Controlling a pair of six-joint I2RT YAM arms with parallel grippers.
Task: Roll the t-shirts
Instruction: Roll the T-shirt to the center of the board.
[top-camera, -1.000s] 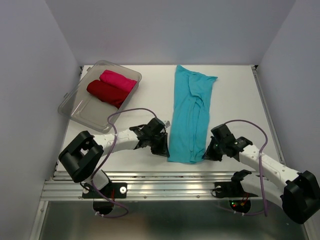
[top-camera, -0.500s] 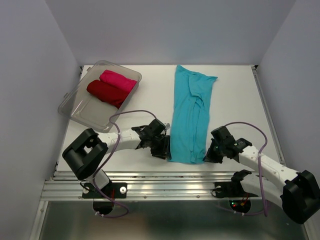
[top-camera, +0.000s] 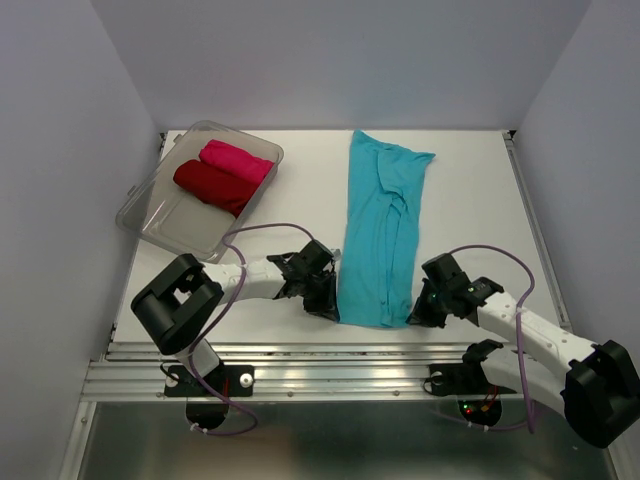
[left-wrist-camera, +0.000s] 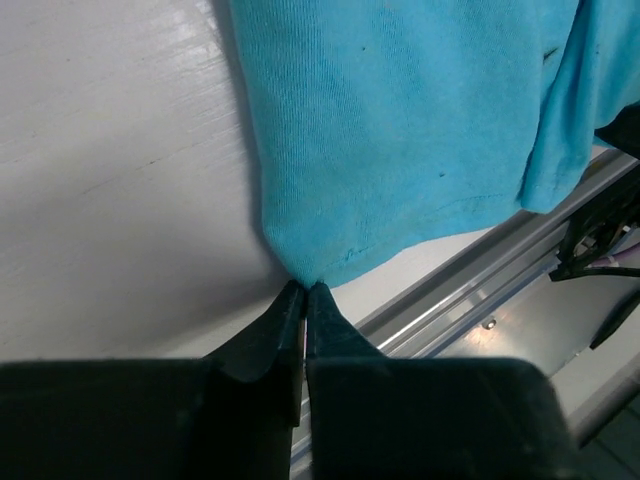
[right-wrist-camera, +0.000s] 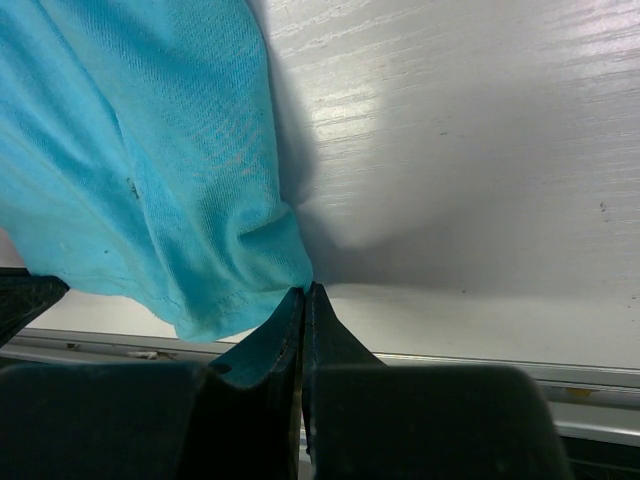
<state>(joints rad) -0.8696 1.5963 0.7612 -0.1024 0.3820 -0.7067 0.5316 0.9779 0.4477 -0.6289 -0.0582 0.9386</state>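
The turquoise t-shirt (left-wrist-camera: 400, 130) is fine knit cloth, matt and soft. The table (right-wrist-camera: 470, 150) is white and smooth, faintly streaked, with a slight gloss. The left hand (left-wrist-camera: 304, 288) and right hand (right-wrist-camera: 303, 292) have matt black plastic fingers. The tub (top-camera: 160, 225) is clear, shiny plastic; the rail (top-camera: 330, 372) is bare metal.

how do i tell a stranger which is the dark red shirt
Find the clear plastic tub at the far left. Two rolled shirts lie inside it; the dark red shirt is the nearer, darker roll, touching the bright pink shirt.
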